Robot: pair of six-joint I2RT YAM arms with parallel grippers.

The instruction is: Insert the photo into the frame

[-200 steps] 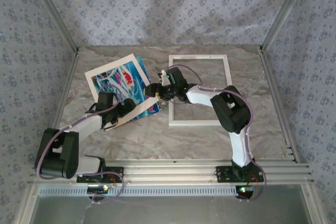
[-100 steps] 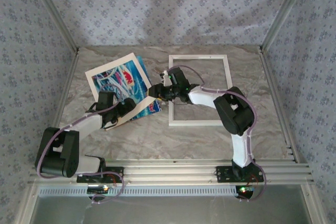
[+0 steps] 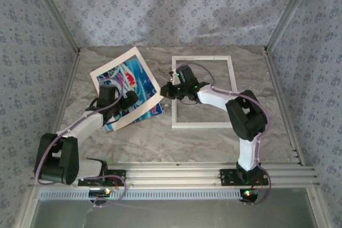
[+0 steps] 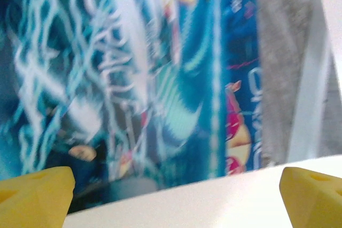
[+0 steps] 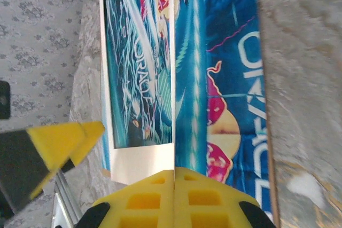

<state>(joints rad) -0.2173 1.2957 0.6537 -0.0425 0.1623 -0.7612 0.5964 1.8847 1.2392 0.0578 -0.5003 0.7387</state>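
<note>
The photo (image 3: 124,78), a blue-teal swirling print, lies under a white mat, which is raised off the table and tilted. My right gripper (image 3: 164,93) is shut on the mat's right edge, and the sheet's edge runs between the closed yellow fingers (image 5: 175,177) in the right wrist view. My left gripper (image 3: 127,101) stands open at the mat's near edge. In the left wrist view the white mat (image 4: 187,201) lies between its wide-apart fingertips (image 4: 32,191). The white frame (image 3: 204,57) lies flat on the table to the right of the photo.
The photo lies flat under the white mat, and a brown edge (image 5: 272,132) borders it. The marbled grey table (image 3: 214,142) is walled by patterned fabric, with aluminium rails (image 3: 187,172) along the near edge.
My right gripper has shut on the white mat's right edge and moved right towards the frame. The mat has lifted and swung with it. My left arm has moved further up the table, still open.
</note>
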